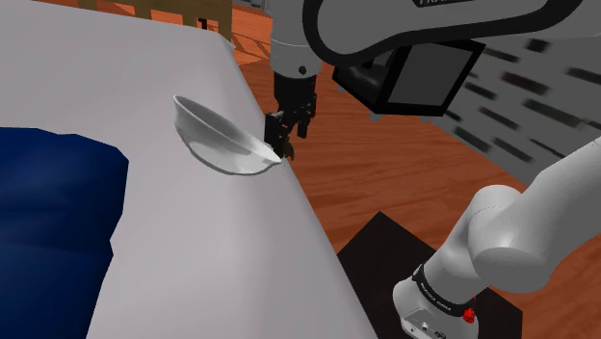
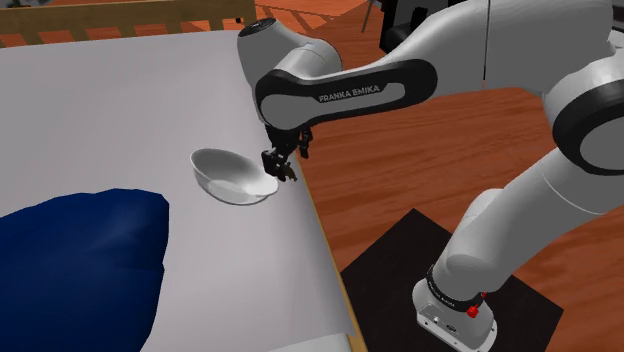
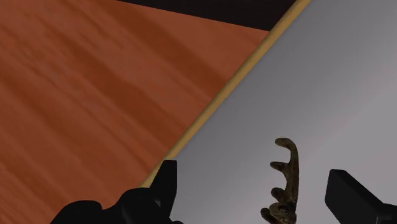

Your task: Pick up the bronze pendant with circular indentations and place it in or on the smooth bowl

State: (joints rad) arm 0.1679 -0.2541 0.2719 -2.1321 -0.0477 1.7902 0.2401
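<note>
Wrist view shows the gripper [image 3: 253, 184] spread open around the bronze pendant [image 3: 285, 181], which lies untouched on the grey surface [image 3: 343, 95] near the white bowl [image 1: 217, 135]. Still the reaching step, I'd say; next it must lower and close.

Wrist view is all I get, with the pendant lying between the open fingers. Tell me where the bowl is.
Observer: The white bowl stands on the grey table, close beside the gripper, on the shoulder view's left of it.
Operator: Say what else lies on that table.
Observer: A dark blue cloth lies past the bowl, on the side away from the gripper.
Operator: Now place the arm's base for me.
Observer: It stands on a black box on the wooden floor, off the table's edge, at the second exterior view's lower right.
</note>
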